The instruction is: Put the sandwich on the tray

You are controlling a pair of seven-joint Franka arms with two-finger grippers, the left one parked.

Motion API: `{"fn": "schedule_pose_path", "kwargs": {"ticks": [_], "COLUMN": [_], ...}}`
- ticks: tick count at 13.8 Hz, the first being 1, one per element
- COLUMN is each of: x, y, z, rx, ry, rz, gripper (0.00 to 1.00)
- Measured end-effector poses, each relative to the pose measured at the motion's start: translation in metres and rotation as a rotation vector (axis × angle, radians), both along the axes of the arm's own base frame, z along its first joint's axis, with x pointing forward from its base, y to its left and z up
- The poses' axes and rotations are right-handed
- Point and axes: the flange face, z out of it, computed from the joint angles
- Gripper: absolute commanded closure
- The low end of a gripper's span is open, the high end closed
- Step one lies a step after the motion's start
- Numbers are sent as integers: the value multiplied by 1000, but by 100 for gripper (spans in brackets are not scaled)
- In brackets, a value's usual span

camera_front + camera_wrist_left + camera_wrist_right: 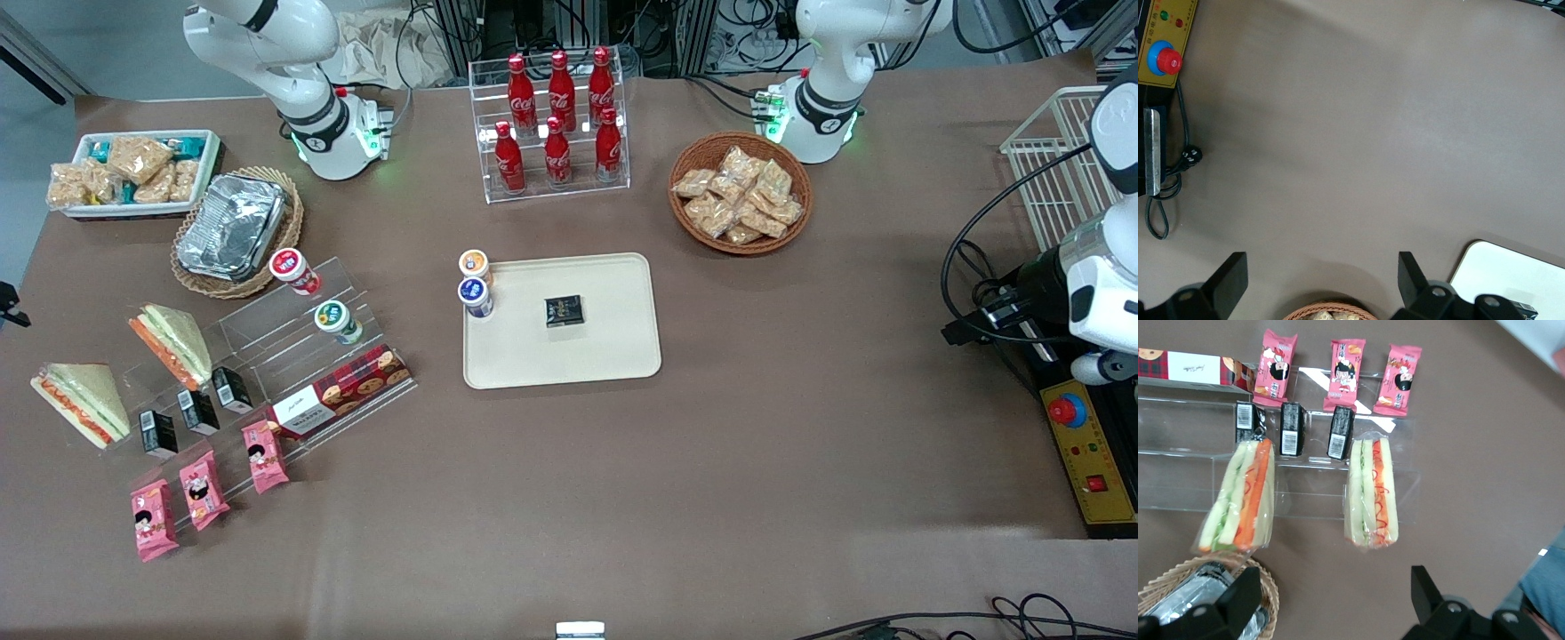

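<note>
The sandwich (80, 402) is a clear-wrapped cream wedge with red-orange and green filling. It lies on the edge of the acrylic stand, toward the working arm's end, and also shows in the right wrist view (1371, 493). A narrower wedge with a greener top (173, 342) lies closer to the foil basket. The cream tray (613, 347) sits mid-table and holds a small black box (564, 310). My gripper (1335, 603) is open and empty. It hovers above bare table short of the sandwich and touches nothing. It is out of the front view.
A stepped acrylic stand (293, 356) carries black boxes, pink snack packs, a cookie box and two cups. A foil container in a wicker basket (233, 229) sits close by the gripper. Two cups (476, 280) stand at the tray's edge. There are also a cola rack (556, 124) and a snack basket (740, 191).
</note>
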Motion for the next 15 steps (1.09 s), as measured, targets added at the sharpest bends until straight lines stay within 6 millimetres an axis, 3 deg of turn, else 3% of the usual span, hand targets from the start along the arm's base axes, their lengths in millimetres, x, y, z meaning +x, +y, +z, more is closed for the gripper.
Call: {"fn": "schedule_pose_path", "kwargs": {"ticks": [6, 9, 10, 11, 12, 13, 15], "x": [36, 41, 41, 40, 40, 40, 40], "y": [-12, -19, -22, -24, -26, -27, -26], "z": [-101, -138, -148, -155, -162, -166, -168], "rx": [17, 25, 32, 37, 42, 48, 51], "ry": [26, 56, 66, 74, 81, 83, 82], "rz": [86, 92, 86, 81, 76, 73, 73], "gripper": [0, 0, 7, 31, 72, 100, 100]}}
